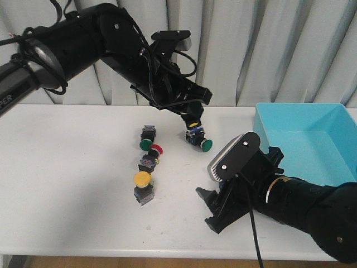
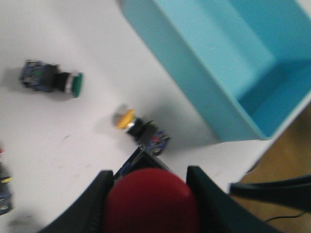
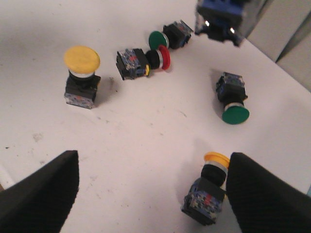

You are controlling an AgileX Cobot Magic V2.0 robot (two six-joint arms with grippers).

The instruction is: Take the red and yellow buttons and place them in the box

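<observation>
On the white counter, the left pincer was clenched on a red button with the blue box to its right; the right pincer, released, straddled a lying yellow button.

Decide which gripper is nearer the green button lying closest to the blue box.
Left. The left gripper, shut on a red button, hangs just above and behind the green button; the right gripper, open, is farther off, nearer the robot.
</observation>
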